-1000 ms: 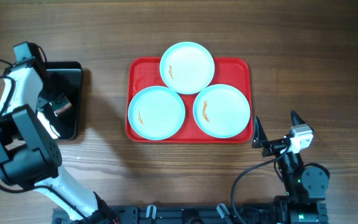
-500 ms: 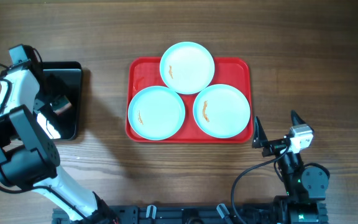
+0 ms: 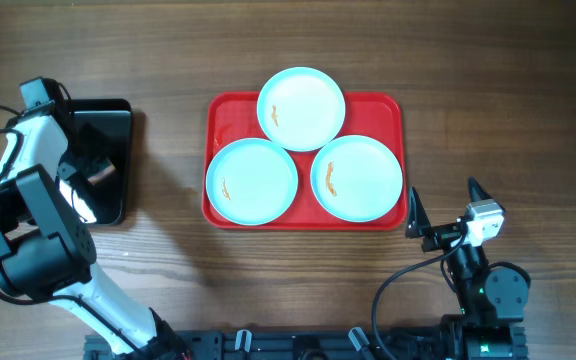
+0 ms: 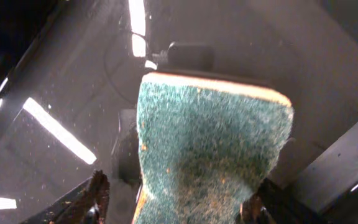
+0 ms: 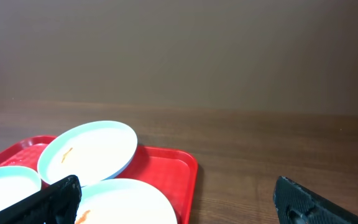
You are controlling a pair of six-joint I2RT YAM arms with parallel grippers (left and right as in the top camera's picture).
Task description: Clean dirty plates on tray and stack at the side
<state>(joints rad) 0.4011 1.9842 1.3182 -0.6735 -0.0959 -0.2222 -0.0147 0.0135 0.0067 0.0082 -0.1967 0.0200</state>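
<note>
Three pale mint plates lie on the red tray (image 3: 230, 115): one at the back (image 3: 301, 108), one front left (image 3: 251, 181), one front right (image 3: 357, 177). Each carries a small orange-brown smear. My left gripper (image 3: 90, 168) is down over the black tray at the far left. In the left wrist view a green scouring sponge (image 4: 213, 143) with a yellow underside lies between its jaws (image 4: 179, 198). The right finger is against the sponge and the left finger (image 4: 96, 191) stands a little apart. My right gripper (image 3: 441, 190) is open and empty, just right of the red tray's front corner.
The glossy black tray (image 3: 118, 120) sits left of the red tray, on the dark wooden table (image 3: 508, 90). The right wrist view shows the red tray's corner (image 5: 178, 165) and the back plate (image 5: 89, 152) ahead of the open fingers.
The left gripper's jaws have narrowed around the sponge, and the left arm has shifted slightly over the black tray. Plates and right arm have not moved.
</note>
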